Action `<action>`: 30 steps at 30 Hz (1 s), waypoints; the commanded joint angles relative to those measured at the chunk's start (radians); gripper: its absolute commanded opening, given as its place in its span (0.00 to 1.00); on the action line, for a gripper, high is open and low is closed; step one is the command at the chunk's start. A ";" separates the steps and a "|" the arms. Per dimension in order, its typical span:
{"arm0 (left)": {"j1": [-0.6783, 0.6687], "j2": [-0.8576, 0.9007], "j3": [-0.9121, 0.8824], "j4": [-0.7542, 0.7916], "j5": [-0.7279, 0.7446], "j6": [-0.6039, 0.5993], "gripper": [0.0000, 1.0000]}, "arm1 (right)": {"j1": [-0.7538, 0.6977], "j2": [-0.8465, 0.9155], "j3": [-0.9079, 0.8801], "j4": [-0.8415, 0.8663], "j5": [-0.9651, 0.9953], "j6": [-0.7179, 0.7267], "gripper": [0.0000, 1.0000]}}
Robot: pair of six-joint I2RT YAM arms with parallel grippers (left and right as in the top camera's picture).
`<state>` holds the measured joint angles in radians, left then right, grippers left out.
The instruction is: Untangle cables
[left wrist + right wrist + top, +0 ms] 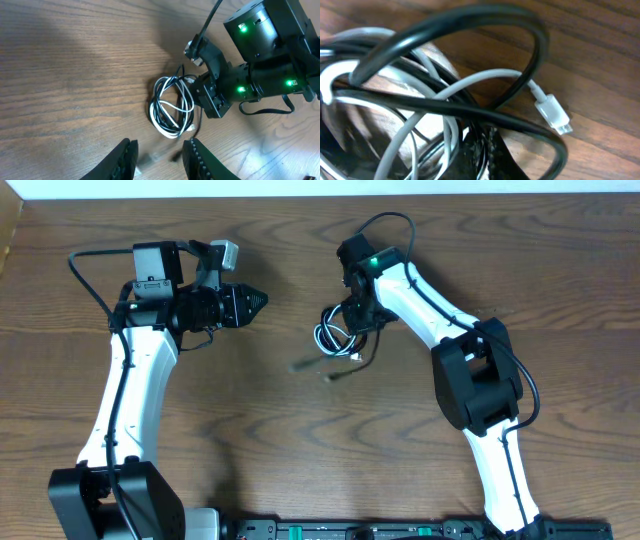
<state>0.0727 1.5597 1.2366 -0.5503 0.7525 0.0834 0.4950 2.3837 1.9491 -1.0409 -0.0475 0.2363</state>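
Note:
The cables [335, 338], one black and one white, lie tangled in a small coil on the wooden table [250, 440]. In the overhead view my right gripper [358, 320] is at the coil's right edge, shut on it. The right wrist view shows a black loop [470, 20] crossing white strands [485, 77], a white plug [552, 114] lying free, and my right gripper [485, 157] pinched together among the cords. My left gripper [262, 300] hovers well left of the coil. In its own view the cables [172, 107] lie ahead of the left gripper [160, 162], which is open and empty.
Two loose cable ends [318, 370] trail blurred below the coil, also seen as cable ends [162, 159] just ahead of the left fingers. The right arm [480, 370] reaches in from the lower right, and the left arm [135, 380] stands along the left side.

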 commanded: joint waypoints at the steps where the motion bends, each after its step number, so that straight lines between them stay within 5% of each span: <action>1: 0.001 0.010 0.011 -0.003 -0.006 0.010 0.35 | -0.015 0.025 -0.014 -0.042 -0.004 -0.005 0.01; 7: 0.001 0.010 0.011 -0.003 -0.006 0.010 0.35 | -0.040 -0.089 -0.014 -0.074 -0.031 -0.019 0.01; 15: 0.000 0.010 0.011 -0.003 -0.006 0.010 0.35 | -0.041 -0.291 -0.014 -0.067 -0.280 -0.211 0.01; 24: 0.000 0.010 0.011 -0.003 -0.006 0.010 0.35 | -0.045 -0.332 -0.014 -0.058 -0.332 -0.240 0.01; 28: 0.000 0.010 0.011 -0.003 -0.006 0.010 0.35 | -0.042 -0.287 -0.015 -0.015 -0.088 -0.135 0.32; 30: 0.001 0.010 0.011 -0.001 -0.006 0.010 0.35 | -0.039 -0.229 -0.015 -0.014 -0.086 -0.107 0.38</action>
<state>0.0727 1.5597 1.2366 -0.5507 0.7525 0.0834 0.4538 2.0758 1.9343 -1.0542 -0.2184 0.0704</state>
